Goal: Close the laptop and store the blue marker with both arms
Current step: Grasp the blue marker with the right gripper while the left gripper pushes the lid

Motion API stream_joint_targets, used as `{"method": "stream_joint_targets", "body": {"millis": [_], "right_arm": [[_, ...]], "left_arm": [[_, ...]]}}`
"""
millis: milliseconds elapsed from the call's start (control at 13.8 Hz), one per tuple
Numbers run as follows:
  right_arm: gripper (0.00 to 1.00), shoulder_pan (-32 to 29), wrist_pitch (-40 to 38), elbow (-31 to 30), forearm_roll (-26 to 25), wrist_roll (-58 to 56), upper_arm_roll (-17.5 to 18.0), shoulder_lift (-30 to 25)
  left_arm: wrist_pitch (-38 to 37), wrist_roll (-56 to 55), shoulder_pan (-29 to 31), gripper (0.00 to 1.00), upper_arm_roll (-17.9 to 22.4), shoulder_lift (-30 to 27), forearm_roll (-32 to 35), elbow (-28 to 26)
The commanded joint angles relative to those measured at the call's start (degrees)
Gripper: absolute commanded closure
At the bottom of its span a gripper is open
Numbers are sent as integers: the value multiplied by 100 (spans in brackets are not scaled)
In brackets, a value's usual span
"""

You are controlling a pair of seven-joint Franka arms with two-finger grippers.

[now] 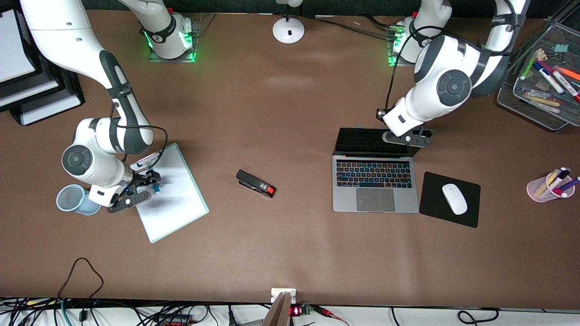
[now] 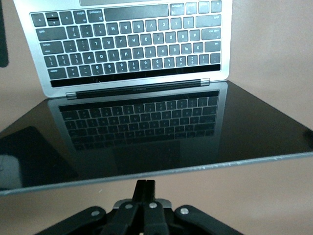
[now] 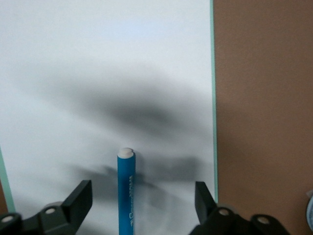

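Laptop point(image 1: 375, 183) status: lid open, screen tilted back past upright, base flat on the brown bench point(image 1: 290, 253) toward the left arm's end. Closing is not yet done. Near to far: the grey trackpad lies nearest the front camera, then the black keyboard, then the glossy black screen, which mirrors the keys in the left wrist view. The casing is slim, matte silver-grey, with rounded corners.

Left hand point(image 1: 410, 138) sits at the screen's top edge, its fingers point(image 2: 145, 188) pressed fully together and holding nothing; judged ready to push the lid down.

Blue marker point(image 1: 156, 188) status: not stored. It lies on a smooth white board point(image 1: 174, 194) with a pale green rim, toward the right arm's end of the bench. Its barrel is a slim, bright blue cylinder with a white end.

Right hand point(image 1: 147, 183) is low over the marker, fingers point(image 3: 80, 198) spread wide to either side of the barrel and apart from it; nothing is gripped.

A pale blue mesh cup point(image 1: 72, 199) stands just beside the board, a likely store.

Both steps remain: grasp and deposit the marker, fold the lid shut.
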Motion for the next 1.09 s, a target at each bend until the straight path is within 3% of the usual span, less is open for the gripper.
{"method": "stream_joint_targets", "body": {"millis": [0,290,435,1016], "right_arm": [[17,-4,66,-5,-2,-182,4,98],[40,5,66,-5,-2,-173,4,115],[44,31,66,-5,-2,-138,4,150],[44,31,66,-5,15,-103,92,168]], "left_arm": [[181,-54,25,99,-22,-207,-88,-231],[497,-55,25,100,-22,-181,-17,-213],[717,-55,33,100,-13,-181,-17,-205],[1955,24,104,100,13,170,378,-134]]}}
